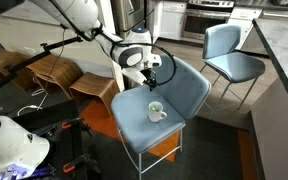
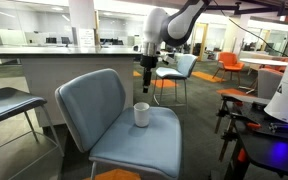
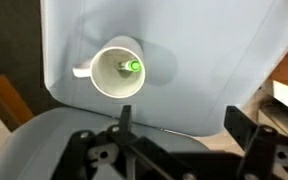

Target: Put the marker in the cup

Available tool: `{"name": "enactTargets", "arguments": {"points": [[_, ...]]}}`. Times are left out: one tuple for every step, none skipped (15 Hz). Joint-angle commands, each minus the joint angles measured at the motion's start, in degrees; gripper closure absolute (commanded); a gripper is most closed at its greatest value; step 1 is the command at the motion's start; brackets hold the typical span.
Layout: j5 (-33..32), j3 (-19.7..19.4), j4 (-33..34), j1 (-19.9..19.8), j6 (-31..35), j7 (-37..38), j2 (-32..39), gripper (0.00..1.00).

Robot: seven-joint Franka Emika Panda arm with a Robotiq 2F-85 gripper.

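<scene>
The white cup [image 3: 115,69] stands on the blue chair seat [image 3: 194,60]. It also shows in both exterior views [image 1: 156,112] [image 2: 141,114]. The marker [image 3: 131,67] lies inside the cup; its green tip shows in the wrist view. In an exterior view a green spot [image 1: 154,108] shows at the cup's mouth. My gripper [image 3: 181,120] is open and empty, its fingers spread wide above the seat. It hangs well above the cup in both exterior views [image 1: 150,70] [image 2: 147,72].
A second blue chair [image 1: 229,55] stands behind. Wooden chairs [image 1: 59,72] stand to one side. A counter [image 2: 39,55] runs behind the chair back [image 2: 89,100]. Black equipment [image 2: 259,130] stands close beside the seat.
</scene>
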Motion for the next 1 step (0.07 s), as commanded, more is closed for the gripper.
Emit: {"name": "enactTargets", "arguments": {"points": [[0.2, 0.2, -4.1, 0.1, 3.1, -0.3, -3.0, 0.0]]}}
